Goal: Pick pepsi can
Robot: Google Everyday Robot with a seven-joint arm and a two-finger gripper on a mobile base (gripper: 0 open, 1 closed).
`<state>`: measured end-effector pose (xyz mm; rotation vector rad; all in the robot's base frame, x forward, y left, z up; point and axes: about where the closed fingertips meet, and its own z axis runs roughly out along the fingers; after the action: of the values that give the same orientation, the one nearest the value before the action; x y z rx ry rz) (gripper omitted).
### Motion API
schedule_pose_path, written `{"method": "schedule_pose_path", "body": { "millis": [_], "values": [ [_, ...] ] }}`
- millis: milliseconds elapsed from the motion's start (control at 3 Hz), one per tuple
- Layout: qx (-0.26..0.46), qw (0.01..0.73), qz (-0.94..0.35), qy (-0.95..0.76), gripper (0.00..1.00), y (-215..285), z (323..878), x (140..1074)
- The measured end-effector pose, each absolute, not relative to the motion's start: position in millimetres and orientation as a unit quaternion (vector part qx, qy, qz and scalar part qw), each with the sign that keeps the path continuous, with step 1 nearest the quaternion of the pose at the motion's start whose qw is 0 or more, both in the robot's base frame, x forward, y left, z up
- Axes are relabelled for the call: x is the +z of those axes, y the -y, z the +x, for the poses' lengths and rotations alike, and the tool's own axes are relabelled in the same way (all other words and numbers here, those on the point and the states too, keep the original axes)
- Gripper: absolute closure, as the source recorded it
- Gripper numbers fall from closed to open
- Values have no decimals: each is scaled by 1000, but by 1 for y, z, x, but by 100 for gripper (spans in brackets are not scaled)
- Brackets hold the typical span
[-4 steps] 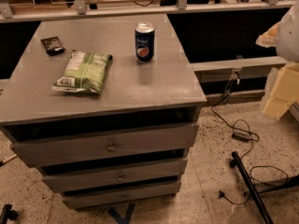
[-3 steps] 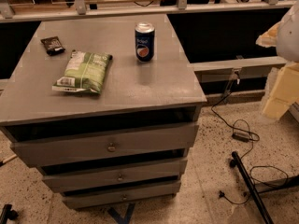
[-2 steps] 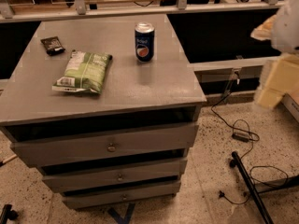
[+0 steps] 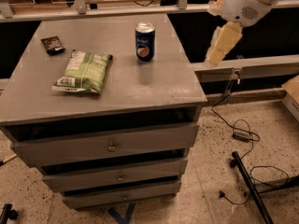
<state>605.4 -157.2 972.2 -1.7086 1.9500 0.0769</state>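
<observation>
The pepsi can (image 4: 145,42) is dark blue with a silver top and a round logo. It stands upright near the back right of the grey cabinet top (image 4: 154,85). My gripper (image 4: 220,44), cream-coloured on a white arm (image 4: 247,1), hangs in the air beyond the cabinet's right edge. It is to the right of the can, at about the can's height, and well apart from it. It holds nothing that I can see.
A flat green chip bag (image 4: 84,71) lies left of the can. A small dark packet (image 4: 53,45) lies at the back left. The cabinet has three drawers (image 4: 111,146). Cables (image 4: 240,134) and a black stand leg (image 4: 247,183) lie on the floor at right. A rail (image 4: 140,10) runs behind.
The arm and gripper have moved left and up from the right edge of the view, closer to the cabinet. The can and the bag have not moved.
</observation>
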Motion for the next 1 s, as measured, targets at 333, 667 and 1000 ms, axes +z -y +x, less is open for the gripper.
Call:
{"method": "schedule_pose_path", "body": {
  "millis": [333, 667, 1000],
  "values": [
    [65, 315, -622, -713, 0, 138, 667, 965],
    [95, 340, -613, -707, 0, 116, 702, 955],
    [129, 355, -603, -703, 0, 93, 736, 932]
  ]
}}
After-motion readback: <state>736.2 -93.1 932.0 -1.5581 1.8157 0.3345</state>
